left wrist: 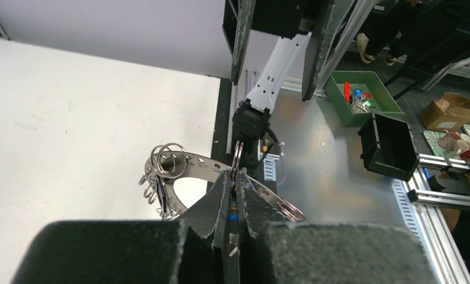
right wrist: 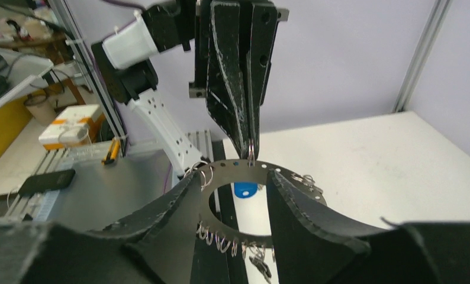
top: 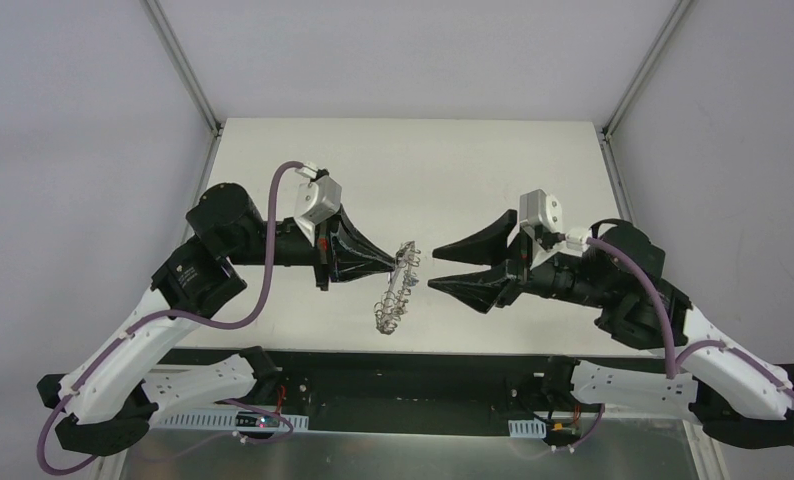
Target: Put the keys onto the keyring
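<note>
The keyring [top: 397,290], a silvery ring plate fringed with small wire loops, hangs in the air above the table from my left gripper [top: 403,258]. That gripper [left wrist: 238,177] is shut on one wire loop [left wrist: 238,155] at the keyring's [left wrist: 188,163] top edge, and a bit of blue shows between its fingers. My right gripper [top: 433,269] is open and empty, facing the ring a little to its right. In the right wrist view [right wrist: 235,183] its fingers frame the keyring [right wrist: 224,170]. A blue key cap [right wrist: 245,189] shows through the ring's hole. A black key [right wrist: 261,266] hangs at the bottom.
The white table [top: 493,170] lies under both arms, with a metal frame post at each far corner. Off the table, a green bin [left wrist: 363,97] and a black bin [left wrist: 392,148] stand by the right arm's side. A phone [right wrist: 46,180] lies on a bench.
</note>
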Robot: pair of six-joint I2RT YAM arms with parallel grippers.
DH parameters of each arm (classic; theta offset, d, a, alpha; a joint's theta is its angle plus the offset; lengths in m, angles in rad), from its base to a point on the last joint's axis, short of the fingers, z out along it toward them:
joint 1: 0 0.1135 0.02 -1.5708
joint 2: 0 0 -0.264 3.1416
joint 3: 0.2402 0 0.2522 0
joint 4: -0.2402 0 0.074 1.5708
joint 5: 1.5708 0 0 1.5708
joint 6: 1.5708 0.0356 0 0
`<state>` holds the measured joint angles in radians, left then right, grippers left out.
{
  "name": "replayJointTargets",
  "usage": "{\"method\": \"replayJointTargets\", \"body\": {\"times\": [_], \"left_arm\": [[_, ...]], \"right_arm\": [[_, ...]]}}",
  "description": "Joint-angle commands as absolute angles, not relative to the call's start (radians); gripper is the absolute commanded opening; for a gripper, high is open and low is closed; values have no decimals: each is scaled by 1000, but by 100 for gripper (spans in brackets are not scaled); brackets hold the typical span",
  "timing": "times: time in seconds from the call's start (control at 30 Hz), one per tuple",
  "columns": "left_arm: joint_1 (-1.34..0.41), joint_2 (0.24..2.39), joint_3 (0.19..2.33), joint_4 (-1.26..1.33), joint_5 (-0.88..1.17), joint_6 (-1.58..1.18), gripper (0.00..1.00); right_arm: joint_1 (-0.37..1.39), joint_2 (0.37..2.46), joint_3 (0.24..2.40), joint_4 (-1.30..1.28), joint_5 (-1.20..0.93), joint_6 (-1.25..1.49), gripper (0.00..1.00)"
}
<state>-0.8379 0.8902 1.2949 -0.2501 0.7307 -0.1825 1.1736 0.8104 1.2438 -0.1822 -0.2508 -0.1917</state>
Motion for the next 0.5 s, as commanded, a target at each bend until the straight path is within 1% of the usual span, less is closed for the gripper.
{"method": "replayJointTargets", "body": {"times": [0.0,0.2,0.47], "left_arm": [[-840,887,1372,-372,743,-155,0],[-839,917,1406,-538,799,-145,0],[-839,977,1438,-678,818,-124,0]], "right_arm": [[1176,878,1384,-460,-249,-259,51],[1161,972,1472,-659,-291,-289,52],[1098,1058,1531,-694,-478,-313,51]]}}
